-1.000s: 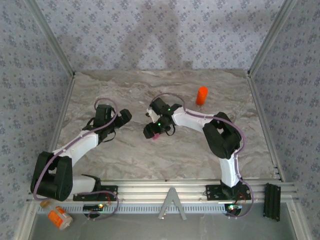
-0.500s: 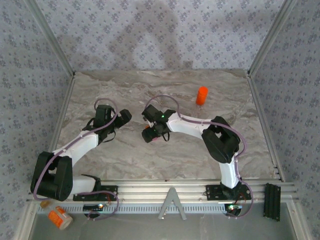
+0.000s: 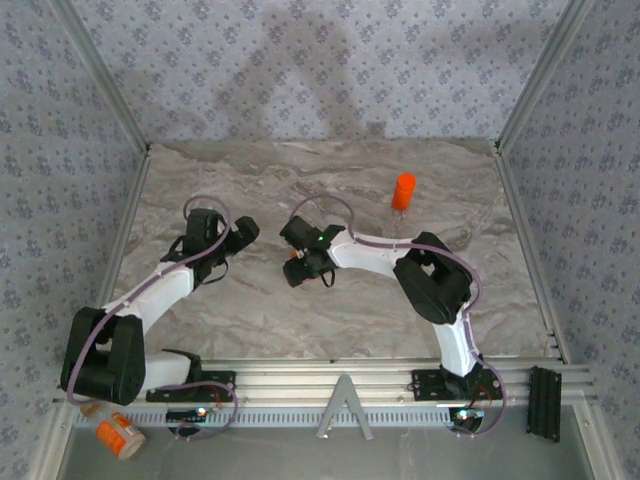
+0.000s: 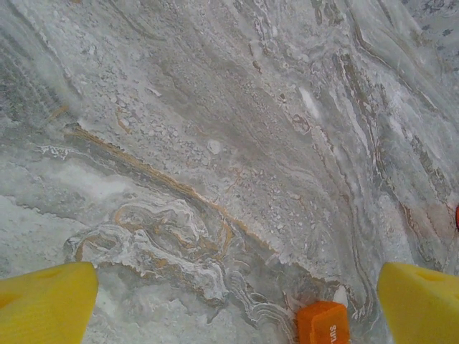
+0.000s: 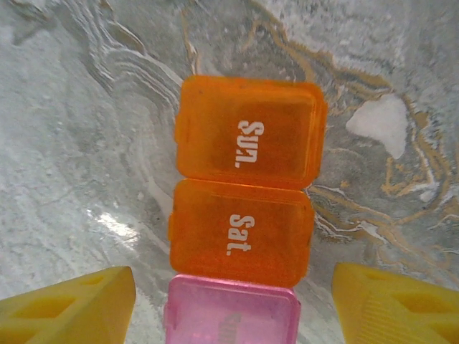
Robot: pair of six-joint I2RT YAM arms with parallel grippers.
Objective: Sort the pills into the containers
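Because the right gripper [image 3: 300, 268] hangs directly over it in the top view, the tiny plastic pill box of orange compartments with a pink end [image 5: 242, 183] is almost wholly hidden there. The right wrist view shows it lying flat on the grey marble-patterned table [image 3: 230, 310]. Its long axis runs up and down that view, with the "Sun." lid farthest, "Sat." next, and the pink lid nearest, cut off by the bottom edge. Yellow fingers [image 5: 72, 304] stand apart on either side of the pink end, clear of it, holding nothing. Left of the box, the left gripper [image 4: 233, 287] has its fingers spread wide and empty, and only the "Sun." end shows by its right finger, cut off. Whether the white patch [image 5: 384, 123] beside the box is a pill or stone veining is unclear. Well beyond the box to the right, the small translucent orange cylindrical pill bottle with an orange cap [image 3: 403, 190] stands upright.
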